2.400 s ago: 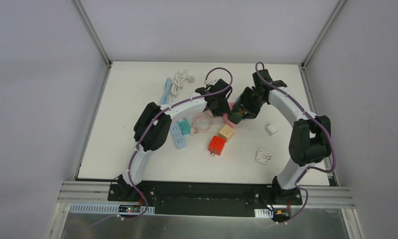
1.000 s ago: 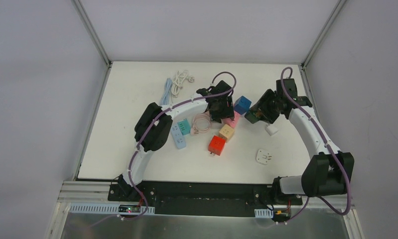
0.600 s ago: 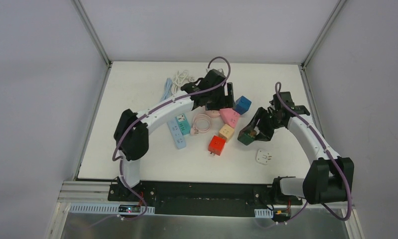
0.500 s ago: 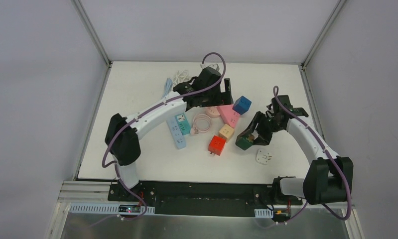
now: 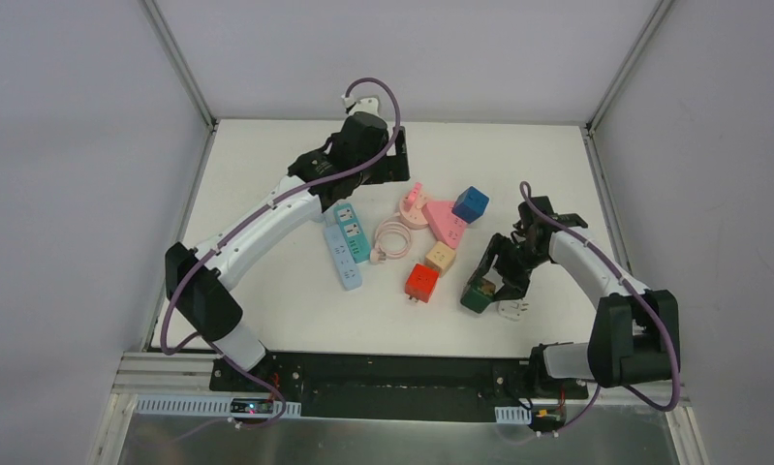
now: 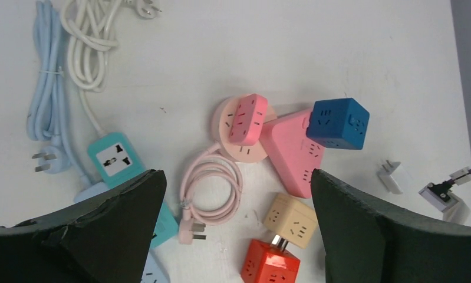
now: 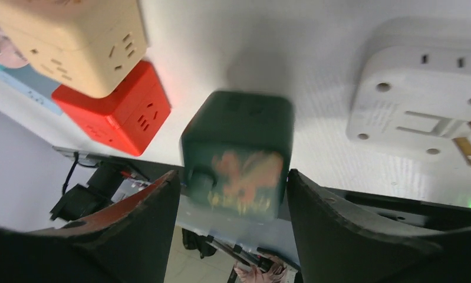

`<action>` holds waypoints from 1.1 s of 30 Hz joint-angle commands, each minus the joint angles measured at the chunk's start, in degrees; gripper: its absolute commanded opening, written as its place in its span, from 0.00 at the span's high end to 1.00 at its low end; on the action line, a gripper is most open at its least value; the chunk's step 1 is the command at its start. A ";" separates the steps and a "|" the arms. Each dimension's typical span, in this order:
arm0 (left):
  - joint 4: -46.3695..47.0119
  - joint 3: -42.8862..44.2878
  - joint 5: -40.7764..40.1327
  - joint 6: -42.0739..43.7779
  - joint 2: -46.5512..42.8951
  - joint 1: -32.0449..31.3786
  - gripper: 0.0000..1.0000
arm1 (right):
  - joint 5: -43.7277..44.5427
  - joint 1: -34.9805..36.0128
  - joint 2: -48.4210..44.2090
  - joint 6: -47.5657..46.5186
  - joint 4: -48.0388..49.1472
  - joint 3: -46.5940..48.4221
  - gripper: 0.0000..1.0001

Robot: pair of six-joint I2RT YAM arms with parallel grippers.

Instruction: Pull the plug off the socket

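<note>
Right end effector [image 7: 233,174] grips the dark green cube plug [image 7: 239,135], a finger pressed to each side, low over the near right part of the desk [image 5: 576,165]. Whether the cube touches the surface cannot be told. Just beside it on the right lies a white adapter [image 7: 424,100], prong side up. On the other side sit a red cube [image 7: 112,109] and, touching it, a beige cube [image 7: 73,41].

The pink triangular socket [image 6: 292,153] lies well apart from the plug, farther back at mid-desk. A blue cube [image 6: 338,124] touches its far corner, and a round pink socket [image 6: 236,132] carrying a pink block [image 6: 246,112] sits at its left. A coiled pink cable [image 6: 212,183] and a teal power strip [image 6: 114,156] crowd the left of the cluster.

Left end effector [image 6: 236,174] hangs high above this group, jaws spread wide and holding nothing. A bundled white cord [image 6: 91,35] and a light-blue cord [image 6: 41,88] lie near the far left.

Bare desk opens toward the far right corner and along the left side, while the green cube sits close to the near edge. Only the left wrist view shows a small white plug [image 6: 393,175], which the right arm covers from above. The right wrist view shows the blurred orange marking on the cube's near face.
</note>
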 commanded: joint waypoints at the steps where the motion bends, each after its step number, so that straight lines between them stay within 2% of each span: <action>1: -2.57 -0.80 0.35 2.04 -4.06 3.40 0.01 | 8.77 0.34 0.67 0.78 -0.35 1.93 0.28; 6: 3.85 -8.69 9.48 -3.47 -9.42 10.00 0.01 | 11.30 0.34 1.55 1.68 2.12 3.65 0.13; 9: 9.52 -13.08 14.48 -2.09 -11.83 11.32 0.01 | 12.34 0.37 1.54 2.29 3.00 5.26 0.10; 11: 10.18 -13.53 15.67 -1.36 -11.96 11.31 0.01 | 12.67 0.33 0.52 2.43 4.06 6.78 0.07; 16: 9.36 -11.24 22.19 -2.24 -9.04 11.08 0.02 | 16.88 0.33 -1.87 3.24 7.13 12.17 0.05; 19: 10.21 -10.69 23.44 -4.83 -6.79 9.79 0.04 | 20.10 0.26 -1.33 4.52 10.72 14.46 0.04; 22: 8.44 -8.75 22.11 -7.31 -3.41 6.95 0.04 | 22.03 0.28 1.01 7.14 14.42 16.67 0.04; 26: 3.00 -1.84 21.23 -11.86 3.15 3.19 0.03 | 21.26 0.07 6.42 10.47 17.39 20.08 0.05; 33: -4.55 7.86 17.38 -13.54 13.21 -2.12 0.07 | 19.62 -0.03 15.50 9.50 19.53 24.69 0.06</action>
